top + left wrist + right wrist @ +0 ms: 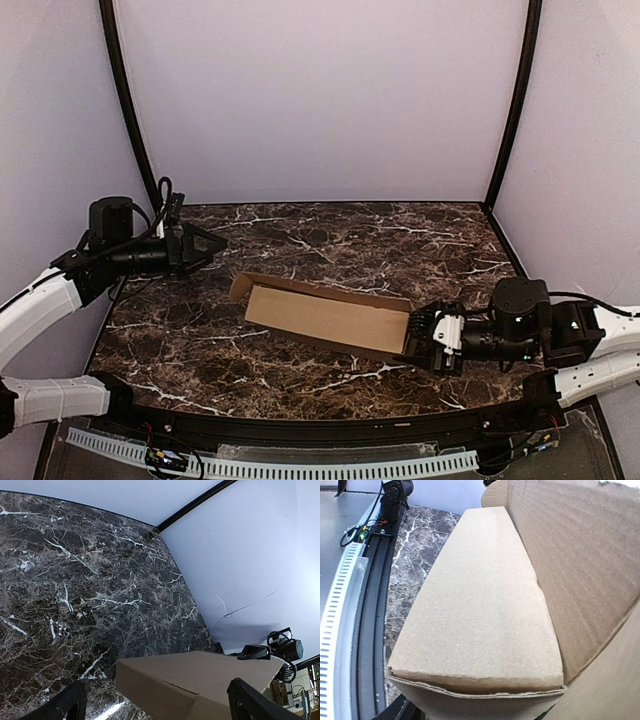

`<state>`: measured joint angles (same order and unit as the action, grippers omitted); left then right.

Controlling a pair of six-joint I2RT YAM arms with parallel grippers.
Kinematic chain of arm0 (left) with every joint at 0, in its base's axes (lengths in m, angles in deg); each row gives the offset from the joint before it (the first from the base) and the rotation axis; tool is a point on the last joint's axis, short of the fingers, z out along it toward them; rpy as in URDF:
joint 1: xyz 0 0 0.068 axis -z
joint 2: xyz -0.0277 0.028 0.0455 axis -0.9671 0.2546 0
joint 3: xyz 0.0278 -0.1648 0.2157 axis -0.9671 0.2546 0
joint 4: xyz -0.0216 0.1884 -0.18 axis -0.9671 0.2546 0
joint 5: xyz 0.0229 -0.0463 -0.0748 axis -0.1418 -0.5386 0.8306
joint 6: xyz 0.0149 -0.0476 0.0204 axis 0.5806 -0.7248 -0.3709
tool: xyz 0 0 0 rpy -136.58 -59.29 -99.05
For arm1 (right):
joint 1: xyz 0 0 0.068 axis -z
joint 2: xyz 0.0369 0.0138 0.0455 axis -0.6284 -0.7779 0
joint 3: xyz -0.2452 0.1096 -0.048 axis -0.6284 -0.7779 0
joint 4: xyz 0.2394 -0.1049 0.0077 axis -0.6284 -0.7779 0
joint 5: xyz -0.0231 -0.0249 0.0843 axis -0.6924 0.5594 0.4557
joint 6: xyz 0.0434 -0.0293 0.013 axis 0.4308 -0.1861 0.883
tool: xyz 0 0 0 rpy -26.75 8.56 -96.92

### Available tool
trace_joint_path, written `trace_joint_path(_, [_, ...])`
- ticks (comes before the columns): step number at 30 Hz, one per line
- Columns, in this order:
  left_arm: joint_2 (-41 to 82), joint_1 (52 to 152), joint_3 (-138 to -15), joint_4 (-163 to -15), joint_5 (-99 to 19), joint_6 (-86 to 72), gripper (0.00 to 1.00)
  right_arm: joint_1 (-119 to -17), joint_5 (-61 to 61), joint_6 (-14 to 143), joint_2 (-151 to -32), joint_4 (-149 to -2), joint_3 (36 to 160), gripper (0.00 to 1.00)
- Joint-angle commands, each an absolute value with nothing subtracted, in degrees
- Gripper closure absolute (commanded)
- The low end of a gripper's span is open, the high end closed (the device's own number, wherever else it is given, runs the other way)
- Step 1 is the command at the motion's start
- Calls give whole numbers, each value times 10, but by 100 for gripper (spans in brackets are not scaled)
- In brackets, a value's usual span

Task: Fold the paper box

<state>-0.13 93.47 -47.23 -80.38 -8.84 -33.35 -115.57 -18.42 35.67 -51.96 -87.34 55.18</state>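
Observation:
The paper box (325, 317) is brown cardboard, partly folded into a long shallow tray, and is held slantwise above the dark marble table (350, 235). My left gripper (208, 245) is open and hovers just beyond the box's far left corner, apart from it. In the left wrist view its fingers (67, 705) stand wide, with that box corner (200, 680) below and ahead. My right gripper (425, 340) grips the box's right end. In the right wrist view the box (480, 605) fills the frame, and a raised wall (580, 565) stands on the right.
White tent walls and black corner poles (130, 110) close in the table at the back and sides. A black rail with a white slotted strip (300, 465) runs along the near edge. It also shows in the right wrist view (340, 630).

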Motion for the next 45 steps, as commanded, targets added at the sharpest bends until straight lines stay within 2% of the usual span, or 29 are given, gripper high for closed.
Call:
trace_joint_path(1, [-38, 932, -503, -718, -118, -234, 1, -1103, -51, 443, -535, -812, 534, 60])
trace_joint_path(7, [-53, 933, -538, -663, -116, -178, 1, -979, 157, 460, -589, -726, 510, 63])
trace_joint_path(16, [-44, 933, -545, -687, -64, -171, 1, -927, 269, 349, -740, -637, 526, 73])
trace_joint_path(24, [-26, 933, -540, -697, -28, -188, 1, -899, 263, 271, -814, -637, 538, 82])
trace_joint_path(31, [-47, 934, -511, -682, -10, -231, 1, -883, 255, 262, -848, -635, 549, 83])
trace_joint_path(41, [-72, 957, -545, -498, -79, -188, 1, -863, 264, 276, -896, -628, 566, 85])
trace_joint_path(45, [-64, 986, -559, -472, -107, -191, 1, -855, 276, 277, -915, -628, 574, 85])
